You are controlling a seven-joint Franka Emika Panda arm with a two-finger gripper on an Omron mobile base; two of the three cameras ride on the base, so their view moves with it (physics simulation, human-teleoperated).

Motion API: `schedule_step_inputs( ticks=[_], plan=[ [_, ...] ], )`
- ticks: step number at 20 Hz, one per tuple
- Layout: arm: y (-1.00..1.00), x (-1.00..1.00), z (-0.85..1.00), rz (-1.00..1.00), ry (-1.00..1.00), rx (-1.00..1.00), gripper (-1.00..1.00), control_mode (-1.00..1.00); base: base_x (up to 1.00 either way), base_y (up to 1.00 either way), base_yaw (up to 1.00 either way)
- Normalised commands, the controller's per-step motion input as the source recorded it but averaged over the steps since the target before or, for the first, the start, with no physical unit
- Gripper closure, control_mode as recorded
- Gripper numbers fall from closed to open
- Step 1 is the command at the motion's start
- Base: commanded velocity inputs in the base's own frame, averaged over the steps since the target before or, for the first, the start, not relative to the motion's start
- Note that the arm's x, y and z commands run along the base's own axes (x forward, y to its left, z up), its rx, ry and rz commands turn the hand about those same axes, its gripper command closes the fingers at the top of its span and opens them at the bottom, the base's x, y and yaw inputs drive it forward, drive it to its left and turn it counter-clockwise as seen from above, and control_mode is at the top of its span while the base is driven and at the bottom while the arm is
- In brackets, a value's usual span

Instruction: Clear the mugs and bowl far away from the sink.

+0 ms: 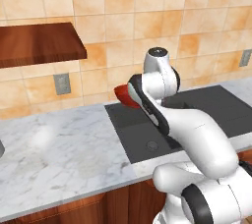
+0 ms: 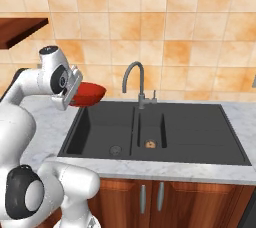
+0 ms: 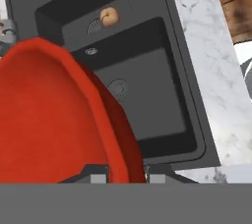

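My gripper [image 3: 128, 176] is shut on the rim of the wide glossy red bowl [image 3: 49, 120], which stands tilted on edge between the two fingertips. The bowl [image 2: 90, 93] hangs in the air above the left end of the black double-basin sink [image 2: 175, 132], level with the grey gooseneck faucet [image 2: 132, 74]. From the left base view the bowl [image 1: 125, 98] peeks out behind the white hand, over the sink [image 1: 142, 134]. Below the bowl lies the large basin of the sink [image 3: 147, 95]. The mugs are out of view.
A small round peach-coloured object [image 2: 149, 144] lies in the small basin. White marble counter [image 1: 59, 144] stretches left of the sink. A dark wooden shelf [image 1: 39, 43] juts from the tiled wall above it, with a wall outlet [image 1: 62, 84] below.
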Motion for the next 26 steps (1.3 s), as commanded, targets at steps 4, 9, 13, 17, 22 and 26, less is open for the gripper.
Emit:
schedule_step_inputs(
  ticks=[4,9,13,17,22,26],
  plan=[
    [-0.30,-0.86,0.84,0.05,-0.39,0.07,1.00,-1.00,0.00,0.00,0.00],
    [-0.03,-0.83,0.71,0.10,-0.57,-0.01,1.00,-1.00,0.00,0.00,0.00],
    [-0.01,-0.79,0.60,0.04,-0.28,0.00,1.00,-1.00,0.00,0.00,0.00],
    [-0.13,-0.78,0.66,0.00,-0.01,0.01,1.00,-1.00,0.00,0.00,0.00],
    [-0.26,-0.68,0.53,0.00,0.00,0.06,1.00,-1.00,0.00,0.00,0.00],
    [-0.28,-0.54,0.15,0.00,0.04,0.07,1.00,-1.00,0.00,0.00,0.00]
  ],
)
